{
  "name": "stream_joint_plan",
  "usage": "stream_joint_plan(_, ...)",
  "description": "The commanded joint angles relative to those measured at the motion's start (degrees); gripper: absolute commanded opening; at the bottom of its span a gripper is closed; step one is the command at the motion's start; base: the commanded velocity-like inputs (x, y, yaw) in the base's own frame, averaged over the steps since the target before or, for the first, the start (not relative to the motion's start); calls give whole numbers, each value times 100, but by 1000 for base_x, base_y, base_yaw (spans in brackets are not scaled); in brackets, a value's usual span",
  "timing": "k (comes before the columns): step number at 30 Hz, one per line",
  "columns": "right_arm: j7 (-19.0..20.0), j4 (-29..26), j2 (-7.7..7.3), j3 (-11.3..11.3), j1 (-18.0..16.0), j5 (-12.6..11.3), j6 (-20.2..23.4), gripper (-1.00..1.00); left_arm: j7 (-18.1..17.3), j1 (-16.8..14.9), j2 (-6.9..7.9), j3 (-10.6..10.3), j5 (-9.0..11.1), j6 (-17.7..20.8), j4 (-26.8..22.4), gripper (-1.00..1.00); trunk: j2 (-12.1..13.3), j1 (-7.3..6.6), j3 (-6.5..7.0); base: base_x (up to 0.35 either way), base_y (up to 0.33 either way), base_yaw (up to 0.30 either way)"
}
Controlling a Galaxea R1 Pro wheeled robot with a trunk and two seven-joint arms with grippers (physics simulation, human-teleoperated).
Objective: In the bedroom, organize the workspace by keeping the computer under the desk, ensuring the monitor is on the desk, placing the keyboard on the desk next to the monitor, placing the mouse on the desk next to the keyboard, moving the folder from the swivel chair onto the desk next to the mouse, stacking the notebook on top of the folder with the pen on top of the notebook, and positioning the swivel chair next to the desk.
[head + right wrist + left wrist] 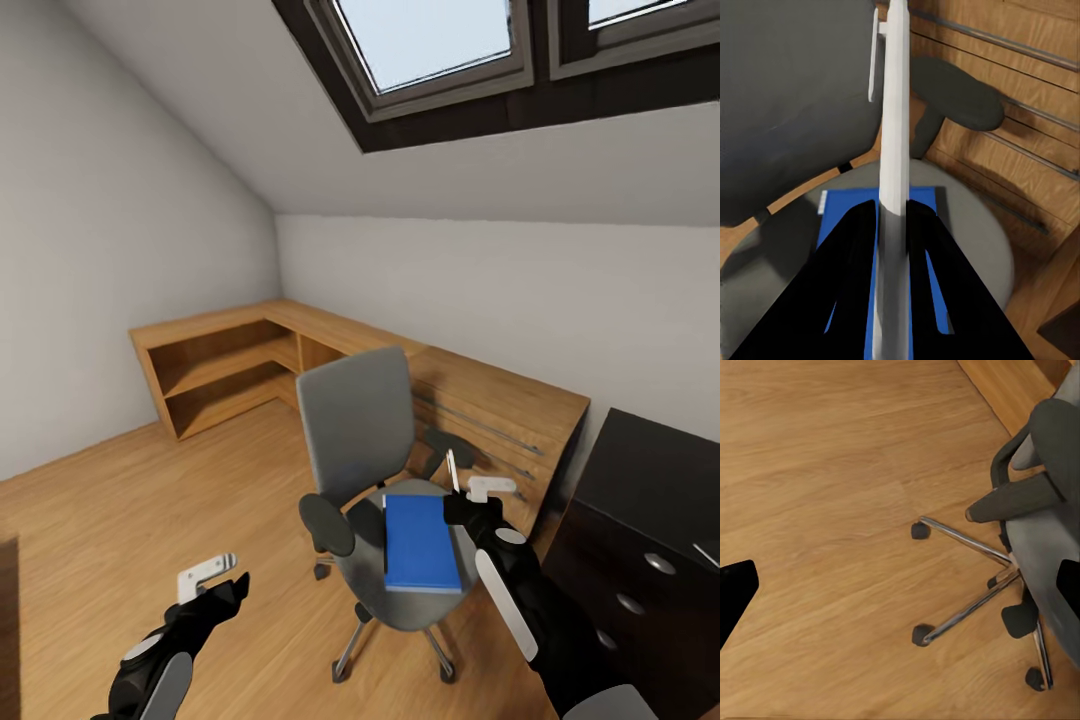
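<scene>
Right gripper clamped on pen (upright), above folder on swivel chair; left gripper apart.

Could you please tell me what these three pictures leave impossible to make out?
- Desk: head view, cut off by the right edge; what lies on its top is unseen.
- Folder: right wrist view, mostly hidden by the pen and the right end effector.
- Chair: left wrist view, seat and back cut by the frame edge.
</scene>
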Motion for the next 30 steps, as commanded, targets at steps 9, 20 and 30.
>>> stream_joint_plan(9,-59,-8,-7,21,-5,-68,13,-100,147,-4,13,-334,69,8,25,100,-4,0,74,0,-1,0)
stream_joint_plan(20,-59,-8,-7,21,-5,-68,13,-100,156,-4,14,-400,69,0,44,100,-4,0,173,69,-190,0)
stream_joint_plan(30,-59,-8,-7,21,-5,-68,13,-100,156,-4,14,-411,69,0,47,100,-4,0,263,137,-289,0)
